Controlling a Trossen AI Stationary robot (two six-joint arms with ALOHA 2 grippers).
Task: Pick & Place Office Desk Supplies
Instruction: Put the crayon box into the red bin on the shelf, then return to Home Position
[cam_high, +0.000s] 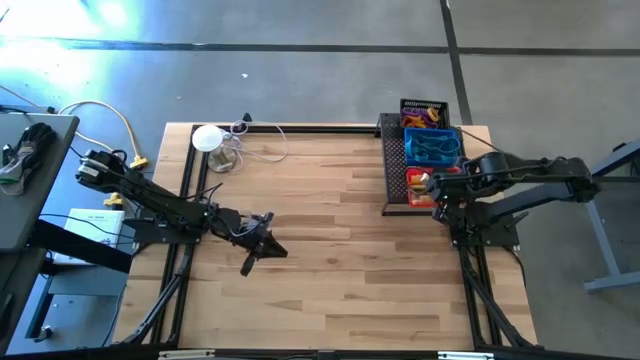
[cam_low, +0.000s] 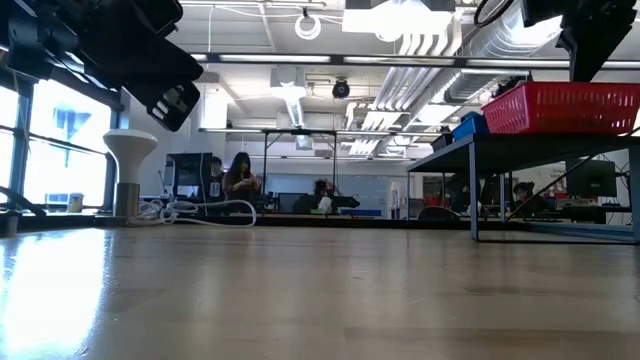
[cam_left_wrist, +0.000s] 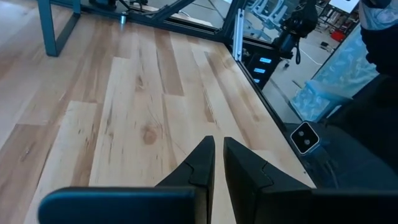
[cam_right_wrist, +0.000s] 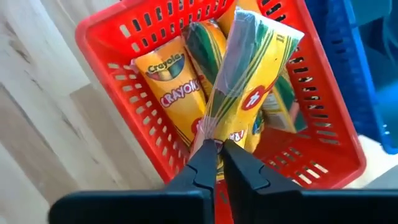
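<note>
A red mesh basket (cam_right_wrist: 124, 37) holds several yellow-and-green crayon packs (cam_right_wrist: 174, 93). It stands on the raised black mesh tray (cam_high: 393, 170) at the table's far right, and it also shows in the low view (cam_low: 560, 105). My right gripper (cam_right_wrist: 216, 149) points steeply down into the basket and is shut on one crayon pack (cam_right_wrist: 249, 74). My left gripper (cam_left_wrist: 217, 162) is shut and holds nothing. It hovers over bare wood left of the table's middle (cam_high: 262, 242). My right gripper pinches the narrowed end (cam_right_wrist: 214, 127) of the crayon pack between its two fingers. The fingers come from above, slanting down. The pack slants away from them over the other packs, inside the basket's walls. I cannot tell whether its far end rests on those packs.
A blue basket (cam_high: 432, 146) and a black basket (cam_high: 423, 108) with coloured items stand behind the red one on the tray. A white round disc (cam_high: 207, 138) with cables sits at the far left. The wooden tabletop (cam_high: 330, 230) stretches between the arms.
</note>
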